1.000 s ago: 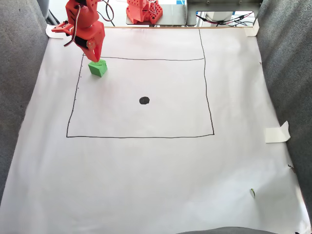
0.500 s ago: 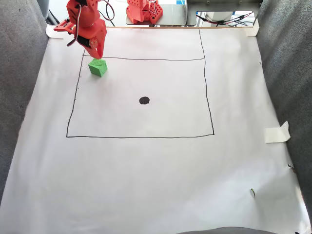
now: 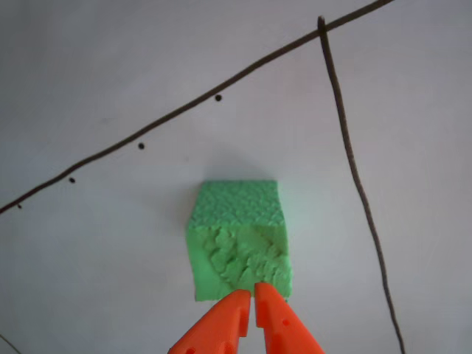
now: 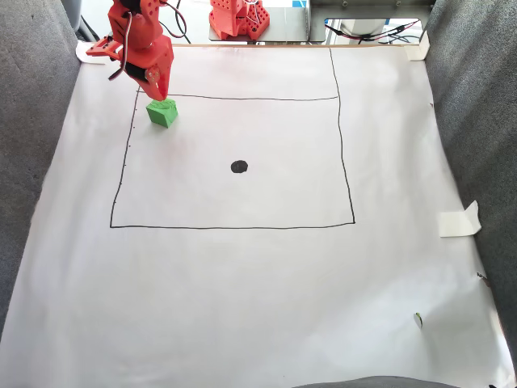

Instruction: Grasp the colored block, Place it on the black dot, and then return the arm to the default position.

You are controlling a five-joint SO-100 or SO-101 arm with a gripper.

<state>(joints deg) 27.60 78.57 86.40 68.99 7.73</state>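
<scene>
In the upper left of the fixed view, the orange pointed plastic fingers (image 4: 164, 98), closed together and holding nothing, have dipped back onto the top edge of the bright green foam cube (image 4: 161, 113), which remains ungrasped, well apart from the solid black oval dot (image 4: 239, 166).

Rough foam block (image 3: 237, 240) (fingers (image 3: 221, 328) seemingly plastic).
</scene>
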